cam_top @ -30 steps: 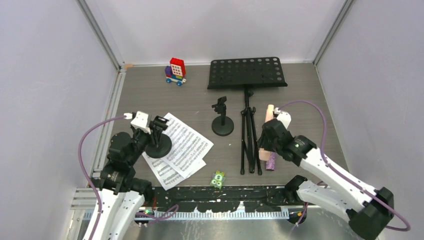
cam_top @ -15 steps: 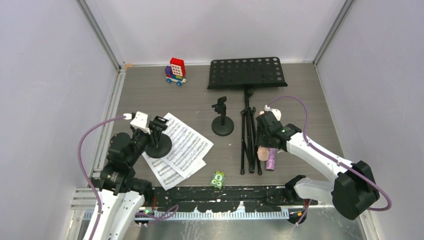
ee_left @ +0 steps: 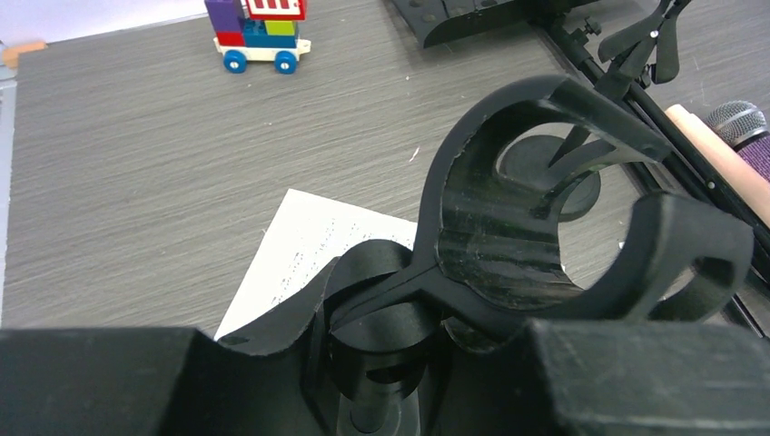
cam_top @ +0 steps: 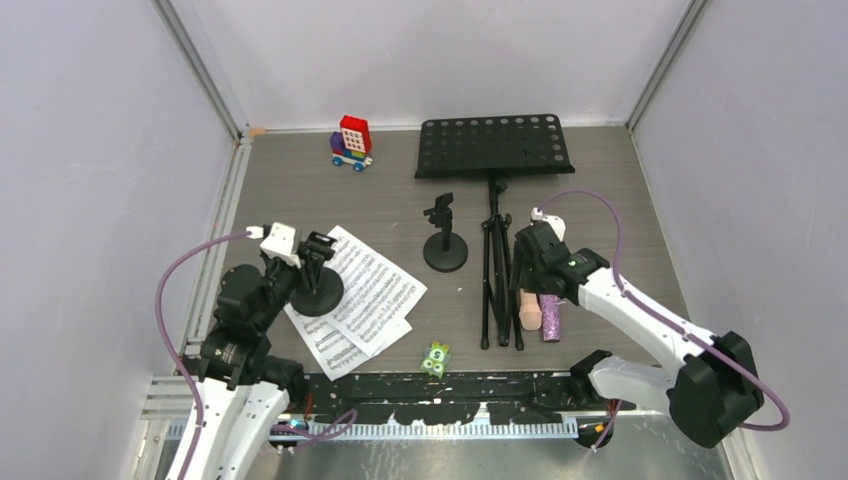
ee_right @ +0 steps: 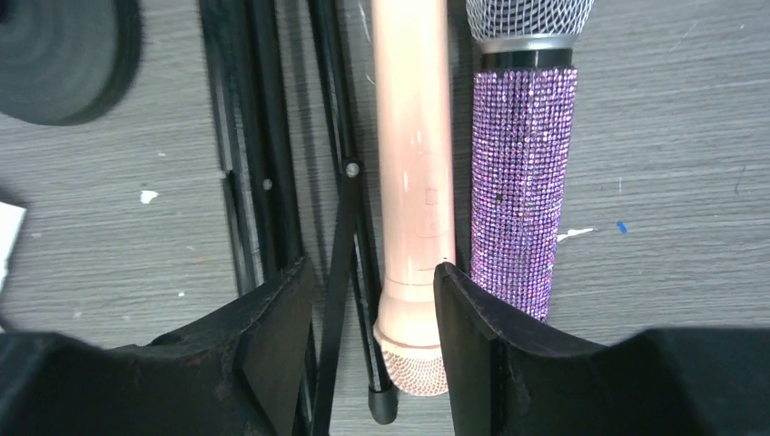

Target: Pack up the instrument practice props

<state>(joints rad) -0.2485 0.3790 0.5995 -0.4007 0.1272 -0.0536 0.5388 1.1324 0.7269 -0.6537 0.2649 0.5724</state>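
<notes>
The right claw (ee_right: 368, 318) hangs low over the worktop (cam_top: 620, 190), arm stretched forward, fingers spread apart with the pink microphone (ee_right: 413, 182) and a tripod leg lying between them. The purple-glitter microphone (ee_right: 522, 173) lies just outside its right finger, touching the pink one. The left claw (cam_top: 300, 262) holds the near mic mount (cam_top: 318, 275). That mount is in the air above the sheet-music pages (cam_top: 375, 295). The grey wood-grain worktop is walled in white. The second mic mount (cam_top: 445, 240) stands beside the music desk (cam_top: 495, 145).

White arms (cam_top: 640, 315), black joints — purple cables (cam_top: 180, 290)
</notes>
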